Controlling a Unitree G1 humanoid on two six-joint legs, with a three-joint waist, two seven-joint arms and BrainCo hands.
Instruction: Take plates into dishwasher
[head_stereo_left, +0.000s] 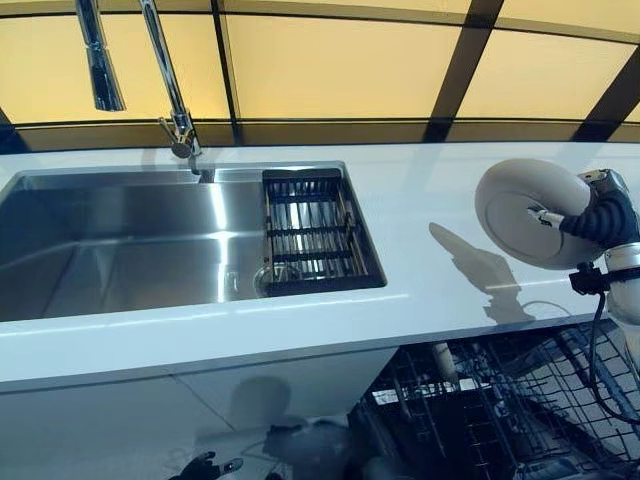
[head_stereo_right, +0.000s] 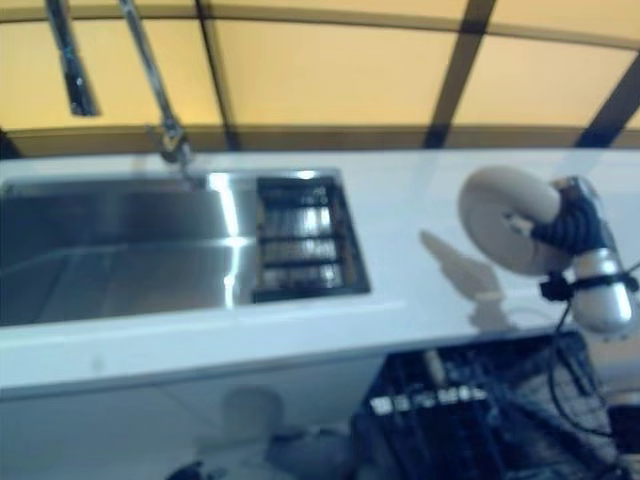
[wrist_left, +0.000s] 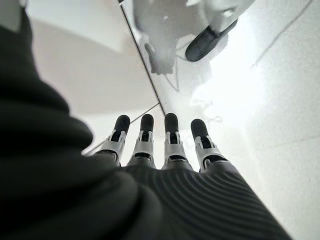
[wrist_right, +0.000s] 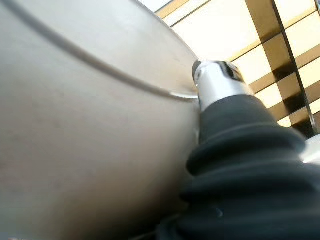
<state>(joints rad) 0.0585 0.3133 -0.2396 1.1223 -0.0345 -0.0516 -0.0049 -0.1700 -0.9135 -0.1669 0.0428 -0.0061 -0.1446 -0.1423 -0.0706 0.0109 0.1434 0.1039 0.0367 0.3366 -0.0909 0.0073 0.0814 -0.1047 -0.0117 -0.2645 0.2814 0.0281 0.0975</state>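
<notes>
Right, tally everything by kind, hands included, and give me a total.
Plates: 1, held in the right hand
Hands: 2, right and left
Sinks: 1
Drain baskets: 1
Taps: 1
Dishwasher racks: 1
Total: 7
</notes>
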